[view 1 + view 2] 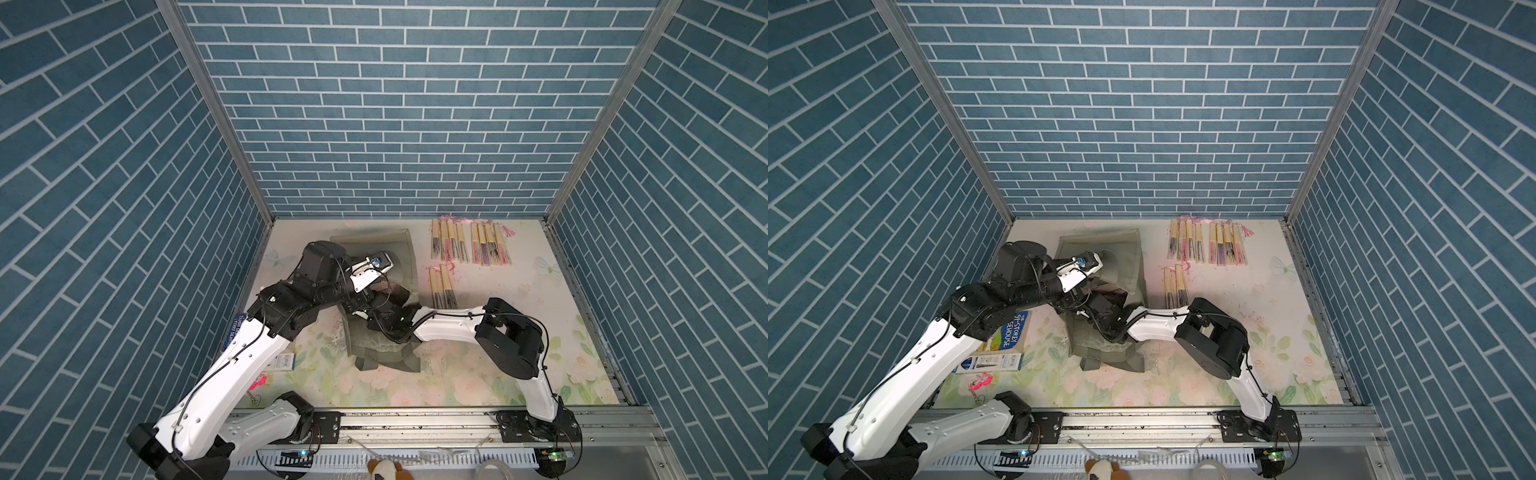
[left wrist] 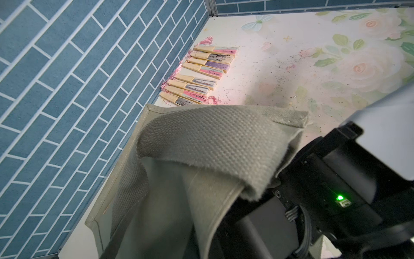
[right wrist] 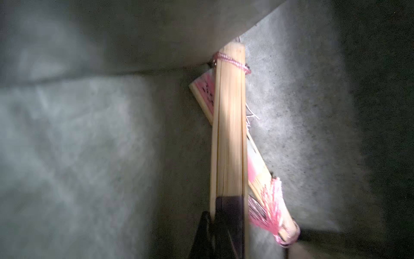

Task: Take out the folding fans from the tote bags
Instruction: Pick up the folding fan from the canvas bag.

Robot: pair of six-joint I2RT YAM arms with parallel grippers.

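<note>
The grey-green tote bag (image 1: 374, 249) lies on the floral table (image 1: 478, 374), left of centre in both top views. My left gripper (image 1: 365, 301) is shut on the tote bag's upper fabric (image 2: 212, 143), holding it raised; its jaws are hidden under the cloth. My right gripper (image 3: 224, 226) reaches inside the bag and is shut on a pale bamboo folding fan (image 3: 228, 134). Another fan (image 3: 257, 168) with a pink tassel lies behind it on the bag's lining. Several fans (image 1: 469, 247) lie in a row at the back right, with two more (image 1: 442, 291) nearer.
A blue printed book (image 1: 1013, 332), a small box (image 1: 988, 361) and a pink keychain (image 1: 980, 380) lie at the left under my left arm. Brick-patterned walls (image 1: 395, 124) close in three sides. A plush toy (image 1: 386, 469) sits beyond the front rail.
</note>
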